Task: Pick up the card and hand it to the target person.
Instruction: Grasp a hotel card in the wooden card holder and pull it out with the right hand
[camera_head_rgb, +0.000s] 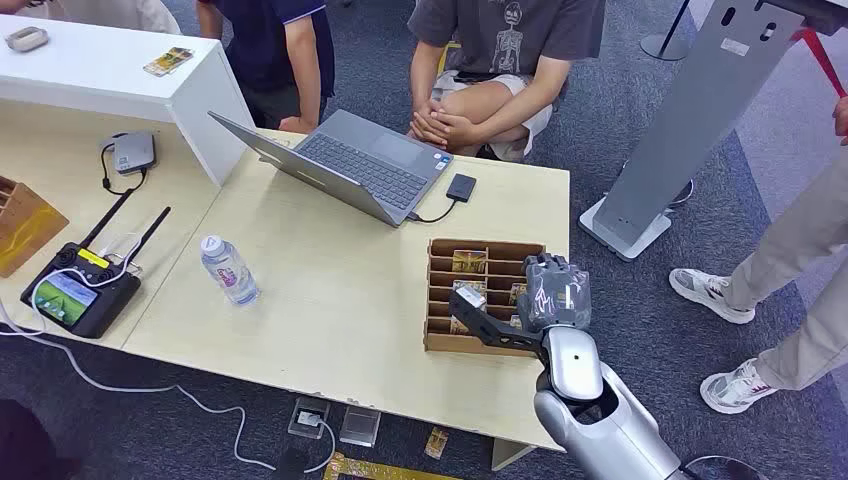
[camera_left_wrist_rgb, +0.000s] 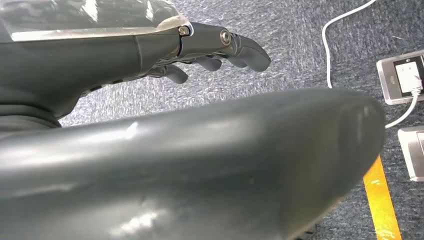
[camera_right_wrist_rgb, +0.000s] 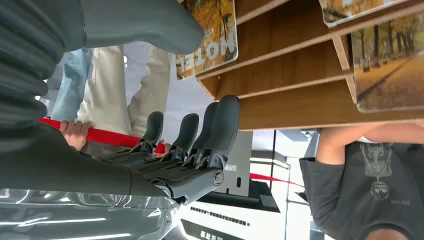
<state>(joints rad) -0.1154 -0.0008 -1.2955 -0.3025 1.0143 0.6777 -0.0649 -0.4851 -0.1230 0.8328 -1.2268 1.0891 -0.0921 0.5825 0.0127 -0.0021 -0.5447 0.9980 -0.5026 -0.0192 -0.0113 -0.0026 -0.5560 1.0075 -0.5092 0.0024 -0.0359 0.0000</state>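
Right hand (camera_head_rgb: 553, 292) over the right end of the slotted wooden card rack (camera_head_rgb: 440, 340) on the pale table (camera_head_rgb: 330, 300); fingers (camera_right_wrist_rgb: 220, 125) straight and side by side at the rack's edge, thumb apart above an autumn-print card (camera_right_wrist_rgb: 210, 37), nothing visibly gripped. Further cards (camera_head_rgb: 469, 262) upright in the rack's slots. Left hand (camera_left_wrist_rgb: 165, 55) low over grey carpet, fingers loosely curled, holding nothing. Seated person in grey T-shirt (camera_head_rgb: 500, 60) behind an open laptop (camera_head_rgb: 350, 160). Water bottle (camera_head_rgb: 228, 270) left of the rack, well apart.
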